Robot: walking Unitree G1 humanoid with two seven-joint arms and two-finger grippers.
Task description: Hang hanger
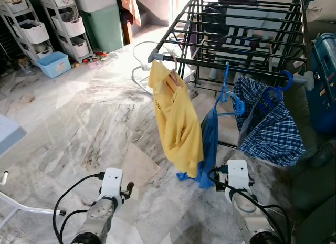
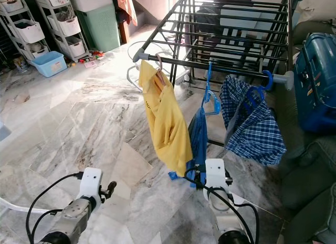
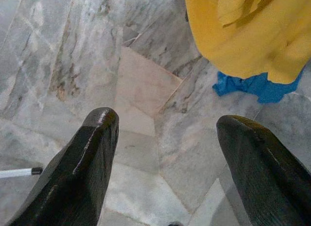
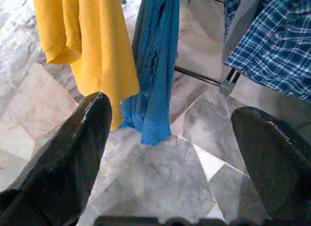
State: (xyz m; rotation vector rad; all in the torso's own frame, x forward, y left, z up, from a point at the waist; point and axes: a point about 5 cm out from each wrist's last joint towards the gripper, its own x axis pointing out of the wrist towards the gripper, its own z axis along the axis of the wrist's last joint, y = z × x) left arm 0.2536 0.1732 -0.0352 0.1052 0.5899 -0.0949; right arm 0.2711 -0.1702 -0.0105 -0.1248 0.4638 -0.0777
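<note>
Blue hanger (image 1: 227, 94) w/ blue garment (image 1: 209, 144)

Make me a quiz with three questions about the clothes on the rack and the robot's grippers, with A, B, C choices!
1. Where does the yellow shirt hang?
A. on the drying rack's front rail
B. on the floor
C. in a basket

2. How many garments hang on that rail?
A. one
B. three
C. five

3. The right gripper is:
A. holding a hanger
B. shut
C. open and empty

Answers: A, its hanger hooks over the rail; B, yellow shirt, blue garment, plaid shirt; C, its fingers stand apart with nothing gripped between.
</note>
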